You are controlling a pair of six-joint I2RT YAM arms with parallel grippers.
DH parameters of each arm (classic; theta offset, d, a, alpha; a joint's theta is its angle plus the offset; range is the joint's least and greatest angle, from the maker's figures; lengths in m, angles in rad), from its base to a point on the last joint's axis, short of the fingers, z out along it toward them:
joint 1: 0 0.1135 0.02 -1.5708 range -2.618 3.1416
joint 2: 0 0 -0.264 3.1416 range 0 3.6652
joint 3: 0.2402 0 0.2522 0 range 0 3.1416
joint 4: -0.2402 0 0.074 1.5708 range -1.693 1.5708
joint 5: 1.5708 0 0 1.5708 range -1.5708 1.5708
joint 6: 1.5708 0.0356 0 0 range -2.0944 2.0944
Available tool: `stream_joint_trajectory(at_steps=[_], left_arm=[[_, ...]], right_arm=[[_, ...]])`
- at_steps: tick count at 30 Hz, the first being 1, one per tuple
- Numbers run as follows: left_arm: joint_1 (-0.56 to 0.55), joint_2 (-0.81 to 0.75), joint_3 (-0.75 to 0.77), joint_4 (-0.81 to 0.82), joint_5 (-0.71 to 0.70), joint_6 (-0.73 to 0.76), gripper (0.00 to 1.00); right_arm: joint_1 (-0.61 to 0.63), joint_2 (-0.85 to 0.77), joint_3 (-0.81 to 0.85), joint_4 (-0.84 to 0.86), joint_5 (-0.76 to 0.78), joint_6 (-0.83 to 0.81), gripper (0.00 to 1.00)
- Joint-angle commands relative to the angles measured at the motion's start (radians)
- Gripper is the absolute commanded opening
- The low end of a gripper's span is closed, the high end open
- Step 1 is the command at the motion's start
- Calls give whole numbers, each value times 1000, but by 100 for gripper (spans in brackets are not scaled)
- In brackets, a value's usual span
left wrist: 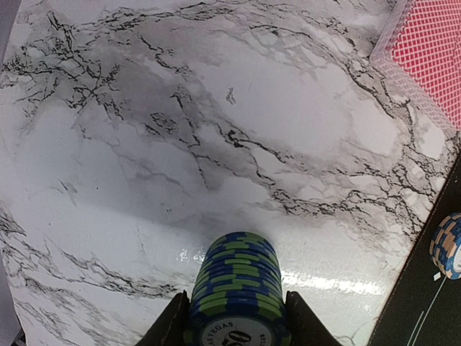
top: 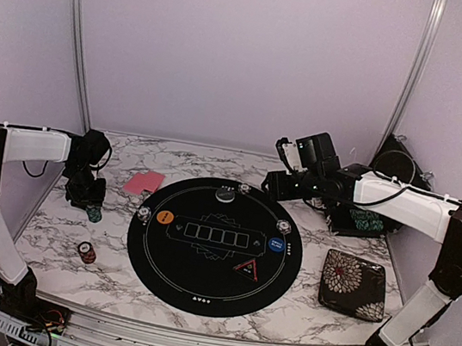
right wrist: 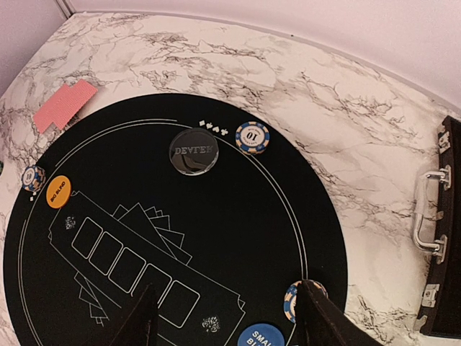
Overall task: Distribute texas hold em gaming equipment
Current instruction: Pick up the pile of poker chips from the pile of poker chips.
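Note:
In the left wrist view a green-and-blue striped chip stack (left wrist: 238, 285) stands on the marble, and my left gripper (left wrist: 236, 326) is shut on it, one finger against each side. From above, that chip stack (top: 94, 213) sits left of the mat under the left gripper (top: 88, 198). Pink-red-backed cards (top: 143, 182) lie just beyond, and a red chip stack (top: 85, 250) stands nearer. My right gripper (right wrist: 227, 321) hangs open over the mat's far right part, nothing between its fingers. On the mat are an orange button (right wrist: 58, 192), a blue button (right wrist: 259, 337), a dealer button (right wrist: 194, 151) and stacks of chips (right wrist: 253, 137).
The round black mat (top: 196, 290) fills the table's middle, with a red-and-black triangle marker (top: 249, 269) on it. A floral-patterned case (top: 353, 284) lies at the right. An open black case with a metal latch (right wrist: 441, 238) is at the back right. Walls close in the back and sides.

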Motion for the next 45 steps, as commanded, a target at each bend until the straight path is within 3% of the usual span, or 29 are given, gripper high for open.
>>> stream_joint_trajectory(at_steps=[1,45], left_arm=[[7,1,-8,-3,4,7,39],[7,-37,32,-39,-7,24,36]], right_arm=[[-7,7,15,11,1,4,63],[-6,8,23,11,1,6,63]])
